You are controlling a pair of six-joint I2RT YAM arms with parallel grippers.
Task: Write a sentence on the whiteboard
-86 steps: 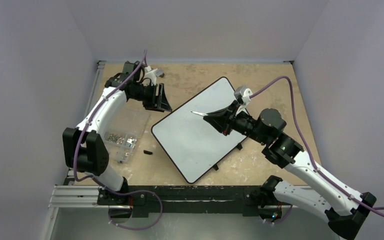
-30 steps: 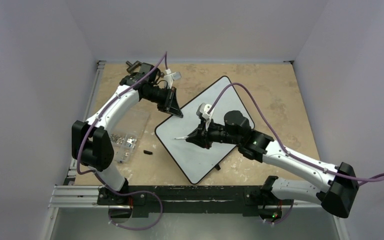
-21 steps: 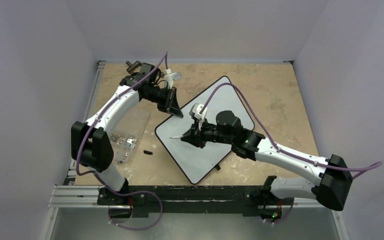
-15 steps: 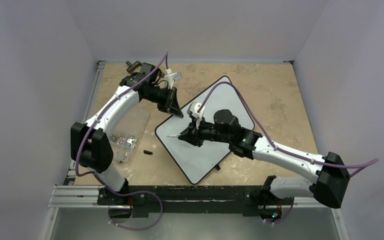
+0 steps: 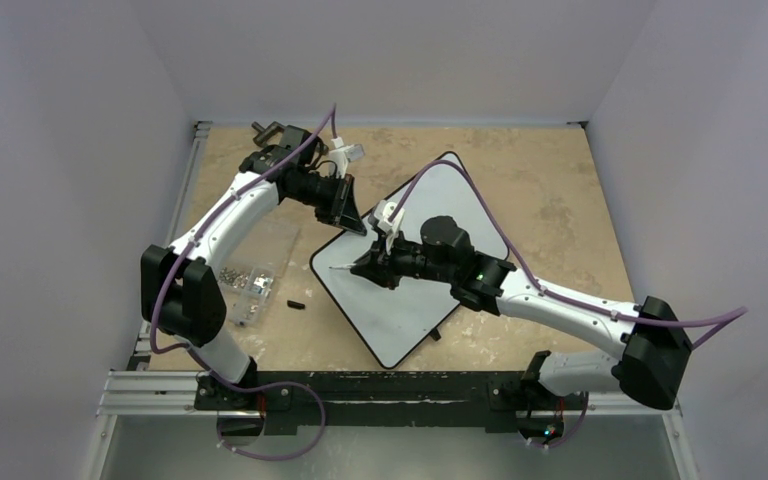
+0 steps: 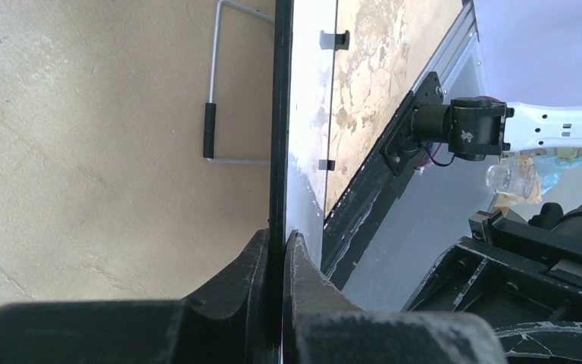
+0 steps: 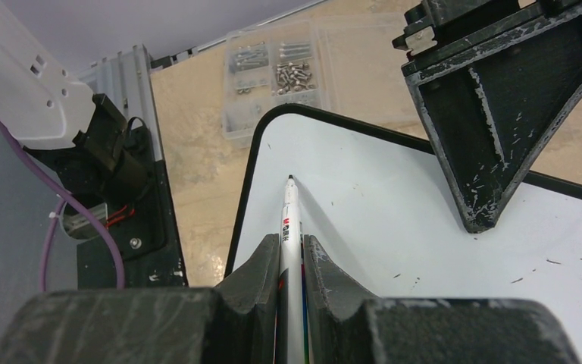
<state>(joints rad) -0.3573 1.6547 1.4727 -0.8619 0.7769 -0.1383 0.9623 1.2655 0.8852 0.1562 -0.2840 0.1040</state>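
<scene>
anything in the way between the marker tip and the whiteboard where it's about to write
Nothing visible. The marker in the right gripper points at bare whiteboard near its corner; whether the tip touches is unclear. The left gripper clamps the board's edge off to one side, clear of the tip.

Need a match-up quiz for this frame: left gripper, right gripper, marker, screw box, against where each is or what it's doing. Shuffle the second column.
1. left gripper
2. right gripper
3. marker
4. screw box

A. on the table, beside the whiteboard
B. shut on the marker
C. tip over the whiteboard, near its rim
D. clamped on the whiteboard's rim

Pairs: 1-D, 2-B, 3-C, 4-A
</scene>
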